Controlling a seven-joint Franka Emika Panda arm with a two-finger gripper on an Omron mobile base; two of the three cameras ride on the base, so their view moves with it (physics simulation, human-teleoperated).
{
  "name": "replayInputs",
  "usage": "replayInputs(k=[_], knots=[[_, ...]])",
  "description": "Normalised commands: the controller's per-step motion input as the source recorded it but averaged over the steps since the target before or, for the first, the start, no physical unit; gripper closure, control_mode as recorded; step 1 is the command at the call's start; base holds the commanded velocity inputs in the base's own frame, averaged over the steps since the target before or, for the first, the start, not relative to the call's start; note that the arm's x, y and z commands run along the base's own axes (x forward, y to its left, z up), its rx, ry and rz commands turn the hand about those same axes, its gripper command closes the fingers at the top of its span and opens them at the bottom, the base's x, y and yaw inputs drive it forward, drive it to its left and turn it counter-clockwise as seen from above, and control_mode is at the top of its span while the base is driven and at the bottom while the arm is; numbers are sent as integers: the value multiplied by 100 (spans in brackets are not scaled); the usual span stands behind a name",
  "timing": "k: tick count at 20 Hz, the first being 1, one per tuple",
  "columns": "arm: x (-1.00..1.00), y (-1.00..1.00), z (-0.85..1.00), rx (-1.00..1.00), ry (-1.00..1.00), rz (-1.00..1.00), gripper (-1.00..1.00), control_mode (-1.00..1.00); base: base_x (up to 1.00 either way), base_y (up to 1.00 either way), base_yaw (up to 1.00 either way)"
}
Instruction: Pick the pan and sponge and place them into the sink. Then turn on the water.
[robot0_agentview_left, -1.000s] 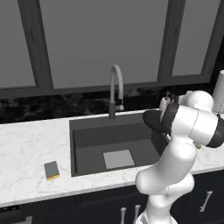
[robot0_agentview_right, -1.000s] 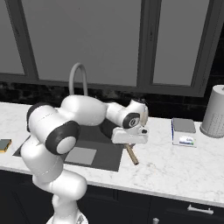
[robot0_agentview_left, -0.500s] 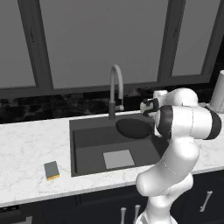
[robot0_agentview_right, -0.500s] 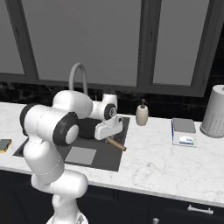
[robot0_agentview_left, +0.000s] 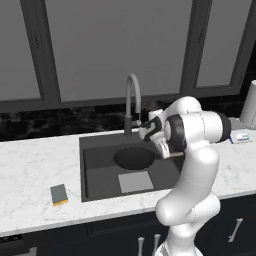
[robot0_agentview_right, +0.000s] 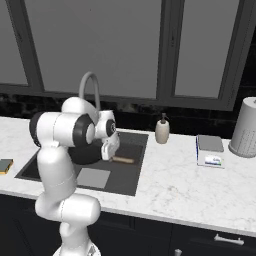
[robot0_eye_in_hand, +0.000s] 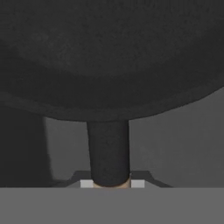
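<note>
- The gripper (robot0_agentview_left: 161, 148) is pinching the pan (robot0_agentview_left: 134, 158) by its handle, with the two fingers pressed together on it.
- The pan is hanging over the sink (robot0_agentview_left: 95, 172), above the back half of the basin and about midway between its left and right sides.
- In the right base view, the light-brown end of the handle (robot0_agentview_right: 123, 160) is sticking out to the right of the gripper (robot0_agentview_right: 108, 150), over the right part of the sink (robot0_agentview_right: 131, 180).
- In the hand view, the black bowl of the pan (robot0_eye_in_hand: 109, 57) is taking the whole upper part, and its dark neck (robot0_eye_in_hand: 108, 151) is running down to the fingers.
- The lighter grey plate (robot0_agentview_left: 135, 181) is lying on the sink floor near the front edge, in front of the pan and lower than it.
- The sponge (robot0_agentview_left: 59, 194) is lying on the counter (robot0_agentview_left: 30, 170) left of the sink, near the front edge of the counter, well apart from the pan.
- The faucet (robot0_agentview_left: 132, 102) is standing behind the back edge of the sink, near the gripper.
- The soap dispenser (robot0_agentview_right: 162, 130) is standing on the counter just beside the right back corner of the sink.
- I cannot tell if the pan is touching the sink floor.
</note>
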Motion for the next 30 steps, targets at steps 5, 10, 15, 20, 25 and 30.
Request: replayInputs(k=[5, 10, 15, 20, 25, 30], knots=[[23, 39, -71, 6, -1, 30, 100, -100, 0, 0, 0], [17, 18, -69, 5, -11, 12, 100, -100, 0, 0, 0], [13, -1, -55, 9, -13, 1, 100, -100, 0, 0, 0], [9, -1, -62, 7, -15, 0, 100, -100, 0, 0, 0], [8, 0, -63, 4, -15, 0, 100, -100, 0, 0, 0], [16, 0, -50, 2, -12, 0, 100, -100, 0, 0, 0]])
